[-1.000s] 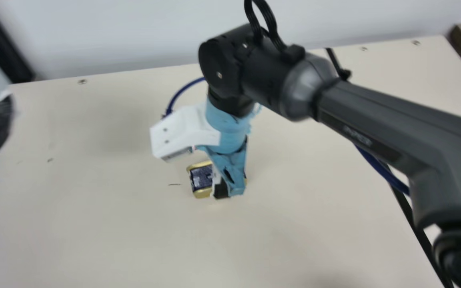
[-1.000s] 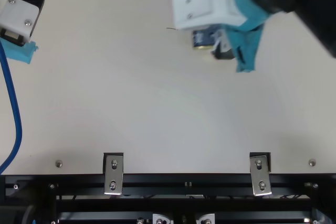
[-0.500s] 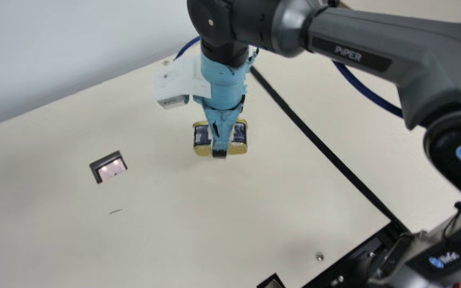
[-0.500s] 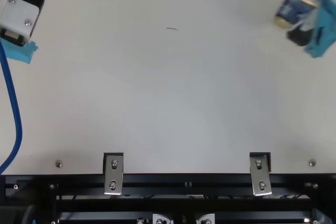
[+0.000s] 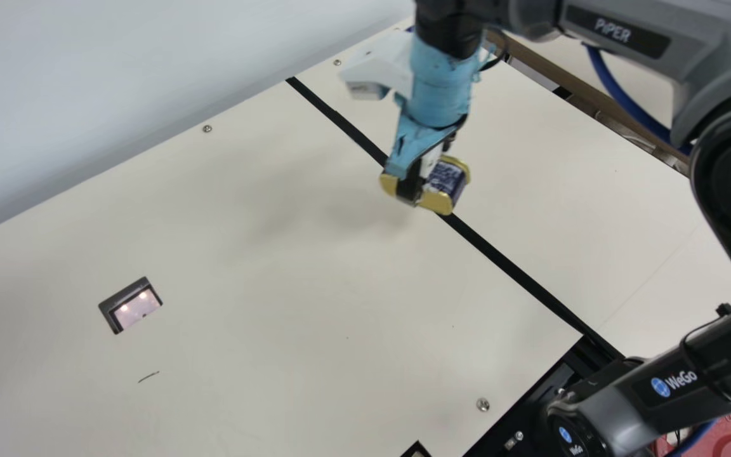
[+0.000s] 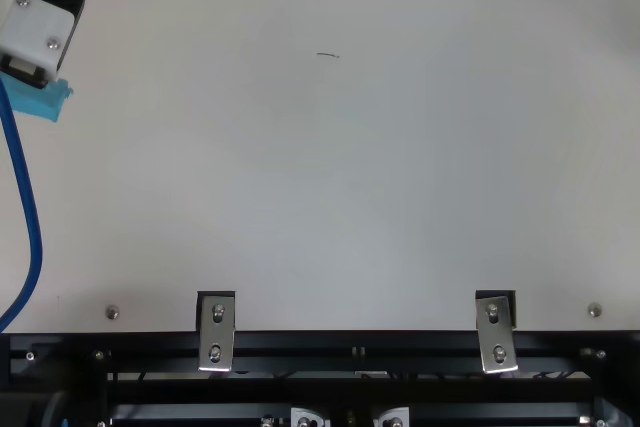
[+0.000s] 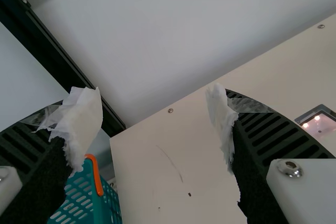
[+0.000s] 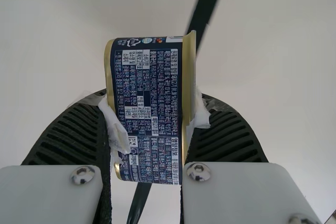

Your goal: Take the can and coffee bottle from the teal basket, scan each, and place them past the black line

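My right gripper [image 8: 153, 114] had the can [image 5: 447, 181] clamped between its fingers, pressed in at the two gold-rimmed ends with the dark blue label wall left bare between them. The can hung off the bench [image 5: 315, 381], directly over the black line [image 5: 506, 265], which ran beneath it. My left gripper [image 7: 157, 108] stood spread with nothing between its fingers, well apart from the black line, on the same side of it as the lit scanner window [image 5: 137, 309]. The teal basket [image 7: 84, 200] stood on that side too, also well apart from the line.

I judged this to be the carrying step for the can, with its placing not yet done; whether its code had been read, I could not tell. I took the can for a stiff, rather weighty tin, in little danger of being crushed but smooth enough to pivot or slide if my squeeze slackened. The flat ends seemed the right place to hold it, near the middle, so that the weight hung evenly. It needed to travel wholly beyond the black line, then go down gently and level before I let go. Released too soon, it might have landed across the line or tipped on its rounded wall.
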